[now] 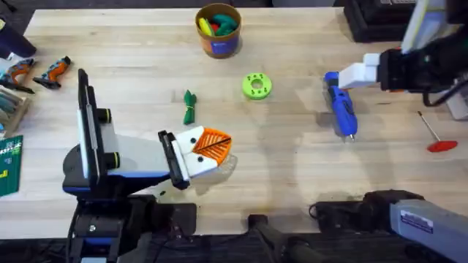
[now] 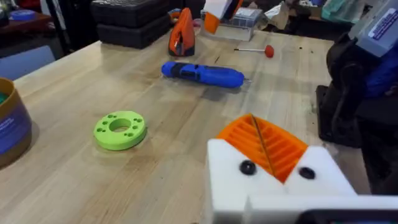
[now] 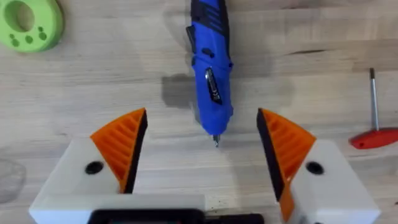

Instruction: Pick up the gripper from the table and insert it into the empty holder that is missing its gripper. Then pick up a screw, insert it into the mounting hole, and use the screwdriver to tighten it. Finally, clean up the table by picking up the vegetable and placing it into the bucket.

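Risk noted at right of overhead frame: right gripper [image 3: 205,152], jaws spread wide, is centred over the screwdriver [image 1: 341,111] tip, so closing there could roll it away; left gripper [image 1: 212,150] appears closed

The left arm lies low over the table's near left part, its gripper [image 1: 208,150] with fingers pressed together. The right gripper [image 3: 202,146] hangs wide open at the far right.
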Motion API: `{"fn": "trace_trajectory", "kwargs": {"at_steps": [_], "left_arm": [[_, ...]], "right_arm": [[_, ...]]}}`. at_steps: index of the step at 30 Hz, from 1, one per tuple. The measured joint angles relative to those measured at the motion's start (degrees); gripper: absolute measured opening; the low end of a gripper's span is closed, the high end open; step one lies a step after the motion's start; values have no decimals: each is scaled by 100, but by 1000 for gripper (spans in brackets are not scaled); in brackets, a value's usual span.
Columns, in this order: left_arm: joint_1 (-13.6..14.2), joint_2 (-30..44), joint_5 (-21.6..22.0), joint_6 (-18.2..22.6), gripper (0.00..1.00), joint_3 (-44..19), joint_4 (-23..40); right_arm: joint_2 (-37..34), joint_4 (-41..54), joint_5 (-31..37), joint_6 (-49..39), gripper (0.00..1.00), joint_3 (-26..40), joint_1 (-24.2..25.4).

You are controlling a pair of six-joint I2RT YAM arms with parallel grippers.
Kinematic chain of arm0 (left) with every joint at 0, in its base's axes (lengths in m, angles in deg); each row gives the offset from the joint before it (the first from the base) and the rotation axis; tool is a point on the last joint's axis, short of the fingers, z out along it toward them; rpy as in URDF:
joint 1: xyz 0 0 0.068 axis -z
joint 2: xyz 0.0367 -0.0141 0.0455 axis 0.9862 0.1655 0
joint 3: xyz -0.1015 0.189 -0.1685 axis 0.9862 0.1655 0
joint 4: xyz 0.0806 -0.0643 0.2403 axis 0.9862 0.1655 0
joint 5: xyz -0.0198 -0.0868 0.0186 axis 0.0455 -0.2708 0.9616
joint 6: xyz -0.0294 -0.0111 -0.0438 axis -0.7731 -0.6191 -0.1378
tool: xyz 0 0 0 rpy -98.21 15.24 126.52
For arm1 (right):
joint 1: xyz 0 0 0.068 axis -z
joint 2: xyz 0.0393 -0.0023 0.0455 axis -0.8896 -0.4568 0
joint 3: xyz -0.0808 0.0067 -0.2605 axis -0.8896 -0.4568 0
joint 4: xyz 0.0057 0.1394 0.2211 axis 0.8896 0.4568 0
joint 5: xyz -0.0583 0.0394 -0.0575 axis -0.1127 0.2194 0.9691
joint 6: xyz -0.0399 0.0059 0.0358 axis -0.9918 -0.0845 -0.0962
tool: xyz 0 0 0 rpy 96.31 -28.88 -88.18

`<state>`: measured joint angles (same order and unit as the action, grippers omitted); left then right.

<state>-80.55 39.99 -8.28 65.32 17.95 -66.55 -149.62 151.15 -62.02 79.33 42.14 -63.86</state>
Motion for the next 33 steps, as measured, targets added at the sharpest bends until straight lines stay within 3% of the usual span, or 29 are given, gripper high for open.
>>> {"fn": "trace_trajectory", "kwargs": {"at_steps": [9, 20, 33], "left_arm": [[0, 0, 0, 0, 13, 0, 0], [0, 0, 0, 0, 13, 0, 0], [0, 0, 0, 0, 13, 0, 0]], "right_arm": [[-807, -317, -70, -253, 991, -7, 0], [-988, -528, -148, -421, 991, -9, 9], [-1763, -885, -166, -718, 990, -9, 9]]}}
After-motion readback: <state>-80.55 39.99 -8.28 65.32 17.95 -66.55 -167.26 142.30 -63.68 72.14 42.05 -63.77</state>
